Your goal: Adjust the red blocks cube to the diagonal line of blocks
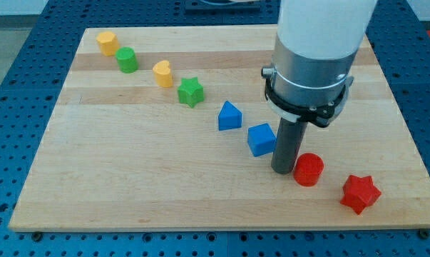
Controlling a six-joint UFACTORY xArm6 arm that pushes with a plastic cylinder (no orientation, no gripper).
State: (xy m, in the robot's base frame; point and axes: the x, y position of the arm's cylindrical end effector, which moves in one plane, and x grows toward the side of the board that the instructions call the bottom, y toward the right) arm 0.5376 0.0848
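Observation:
A diagonal line of blocks runs from the view's top left to its bottom right: a yellow block (107,42), a green cylinder (127,60), a yellow heart-like block (162,73), a green star (190,91), a blue triangular block (229,116) and a blue cube (261,139). A red cylinder (309,169) and a red star (360,193) lie beyond the blue cube. My tip (282,170) rests on the board between the blue cube and the red cylinder, right beside the cylinder's left side.
The wooden board (129,178) sits on a blue perforated table (15,43). The arm's white and grey body (314,50) hangs over the board's right part and hides the surface behind it.

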